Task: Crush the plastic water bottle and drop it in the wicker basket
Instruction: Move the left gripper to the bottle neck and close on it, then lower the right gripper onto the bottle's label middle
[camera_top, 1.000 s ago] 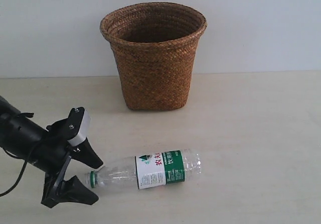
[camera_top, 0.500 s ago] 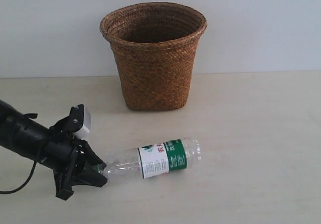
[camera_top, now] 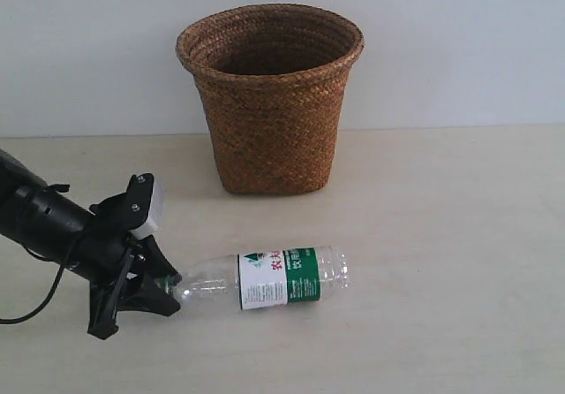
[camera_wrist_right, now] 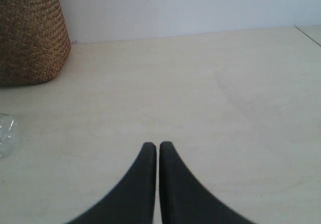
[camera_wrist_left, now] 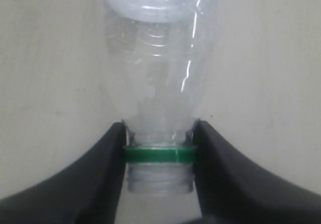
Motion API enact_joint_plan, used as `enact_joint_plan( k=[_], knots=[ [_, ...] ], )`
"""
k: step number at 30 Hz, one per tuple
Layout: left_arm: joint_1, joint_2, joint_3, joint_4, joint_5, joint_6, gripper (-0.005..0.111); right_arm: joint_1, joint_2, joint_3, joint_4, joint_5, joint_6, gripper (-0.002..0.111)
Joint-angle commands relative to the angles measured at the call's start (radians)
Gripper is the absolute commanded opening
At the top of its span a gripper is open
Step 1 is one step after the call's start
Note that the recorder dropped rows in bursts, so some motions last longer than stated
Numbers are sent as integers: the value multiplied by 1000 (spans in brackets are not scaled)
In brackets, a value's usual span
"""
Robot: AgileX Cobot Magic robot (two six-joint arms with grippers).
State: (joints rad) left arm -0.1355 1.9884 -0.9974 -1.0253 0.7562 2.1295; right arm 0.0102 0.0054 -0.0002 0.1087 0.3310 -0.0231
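Our left end effector point(camera_wrist_left: 158, 128) pinches the plastic water bottle point(camera_top: 278, 278) by its stiff neck; we judge the empty body light, crushable.

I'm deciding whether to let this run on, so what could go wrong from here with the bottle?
1. The left gripper pinches the bottle only at its neck, by the fingertips; the long body could swing or slip out.
2. The bottle looks uncrushed and round, so it may roll when pressed.
3. The right gripper is shut and away from the bottle, not placed to help.
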Motion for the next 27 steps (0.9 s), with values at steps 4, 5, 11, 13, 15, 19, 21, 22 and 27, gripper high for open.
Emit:
enact_joint_plan(
  k=[4,5,11,13,15,19,21,22,27],
  knots=[
    [-5,-5,-22,49,-12,4,4,1,-5,0,-9,-8,-1,0],
    [-5,-5,-26,62,-30,4,4,1,-5,0,-9,-8,-1,0],
    [-5,-5,-44,100,-12,4,4,1,-5,0,-9,-8,-1,0],
    [-5,-5,-44,115,-12,4,4,1,-5,0,-9,-8,-1,0],
    [-5,-5,-44,144,-29,4,4,1,-5,0,-15,-8,-16,0],
    [-5,-5,-44,150,-61,2,4,1,-5,0,-18,-12,-18,0],
    [-5,-5,-44,147,-37,3,4,1,-5,0,-18,-40,-18,0],
    [-5,-5,-44,147,-11,3,4,1,-5,0,-18,-65,-18,0],
    [-5,-5,-44,147,21,3,4,-1,-5,0,-18,-230,-18,0]
  ],
)
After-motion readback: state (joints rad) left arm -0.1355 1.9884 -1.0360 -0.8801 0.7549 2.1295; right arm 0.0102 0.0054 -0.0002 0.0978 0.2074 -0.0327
